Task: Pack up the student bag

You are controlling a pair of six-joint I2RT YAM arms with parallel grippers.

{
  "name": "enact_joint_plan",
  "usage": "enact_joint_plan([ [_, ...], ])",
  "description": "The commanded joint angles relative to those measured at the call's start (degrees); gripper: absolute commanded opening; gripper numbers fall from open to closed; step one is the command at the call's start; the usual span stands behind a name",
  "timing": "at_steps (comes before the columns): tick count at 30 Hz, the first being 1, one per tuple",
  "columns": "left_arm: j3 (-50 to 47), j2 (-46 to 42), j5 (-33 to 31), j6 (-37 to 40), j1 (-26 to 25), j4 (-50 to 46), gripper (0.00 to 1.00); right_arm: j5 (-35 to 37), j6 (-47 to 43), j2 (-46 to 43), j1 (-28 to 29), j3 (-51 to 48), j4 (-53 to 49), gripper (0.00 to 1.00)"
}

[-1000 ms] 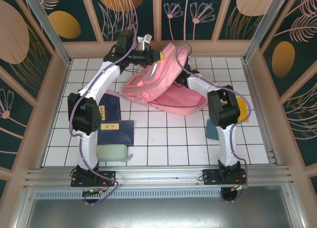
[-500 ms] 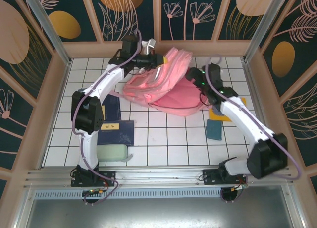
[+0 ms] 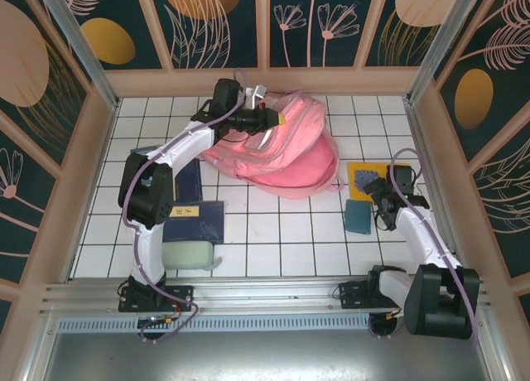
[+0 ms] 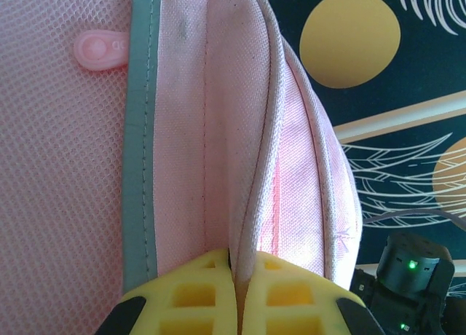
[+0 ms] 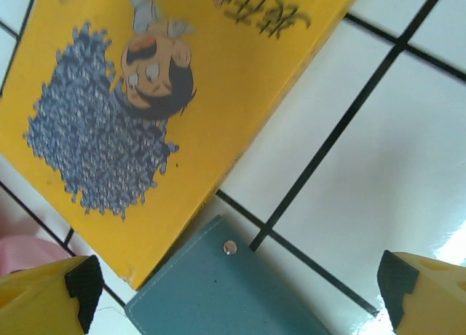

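The student bag [image 3: 290,153], a big pink backpack, lies at the back middle of the tiled table. My left gripper [image 3: 270,117] is shut on a fold of its pink rim. In the left wrist view the yellow fingertips [image 4: 211,291] pinch that piped fabric edge [image 4: 251,204] of the student bag [image 4: 189,131], beside a grey stripe. My right gripper [image 3: 377,190] hangs open over the right side of the table, apart from the bag. Between its spread fingers [image 5: 240,291] lie a yellow book [image 5: 167,95] and the corner of a teal case [image 5: 218,298].
The yellow book [image 3: 370,179] and teal case [image 3: 358,217] sit right of the bag. Dark blue books [image 3: 195,219] and a pale green pouch [image 3: 189,255] lie at the front left. Wooden walls ring the table.
The right arm has swung away from the bag to the right and now hovers over the yellow book and teal case. The left gripper has kept its hold and moved down with the bag's rim.
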Motion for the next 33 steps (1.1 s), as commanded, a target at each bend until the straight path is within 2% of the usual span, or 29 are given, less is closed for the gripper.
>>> enact_joint_plan([
  [1, -1.23, -2.22, -2.11, -1.08, -0.79, 3.52, 0.00, -10.53, -3.89, 1.64, -0.32, -1.66, 5.22, 0.99],
  [3, -2.53, -2.95, -2.26, -1.92, -1.13, 4.05, 0.00, -14.03, -5.00, 2.18, 0.02, -2.41, 6.13, 0.99],
  [8, -8.04, -6.22, -3.43, -3.41, -1.16, 5.94, 0.00, -16.75, -6.29, 1.48, 0.81, -4.94, 5.94, 0.99],
  [14, -12.07, -8.93, -4.81, -2.23, -1.15, 5.93, 0.00, -10.84, -5.67, 1.14, 1.47, -6.97, 4.08, 0.98],
  [16, -12.57, -8.80, -4.69, -1.75, -1.16, 5.72, 0.00, -8.40, -5.14, 1.13, 3.07, -7.18, 3.98, 0.98],
  [19, -14.15, -8.47, -3.92, -2.31, -1.23, 7.48, 0.00, -8.49, -5.50, 1.43, 5.80, -7.34, 5.38, 0.98],
  [21, -14.46, -8.12, -3.61, -2.53, -1.32, 8.06, 0.00, -10.80, -6.76, 2.52, 6.65, -7.44, 7.51, 0.98],
  [27, -15.11, -6.66, -3.14, -2.89, -2.80, 9.13, 0.00, -24.37, -10.52, 2.57, 6.82, -8.12, 19.12, 0.98],
  [33, -15.35, -6.20, -2.55, -3.49, -3.44, 10.20, 0.00, -32.65, -5.23, 3.89, 7.69, -10.34, 28.79, 0.96],
])
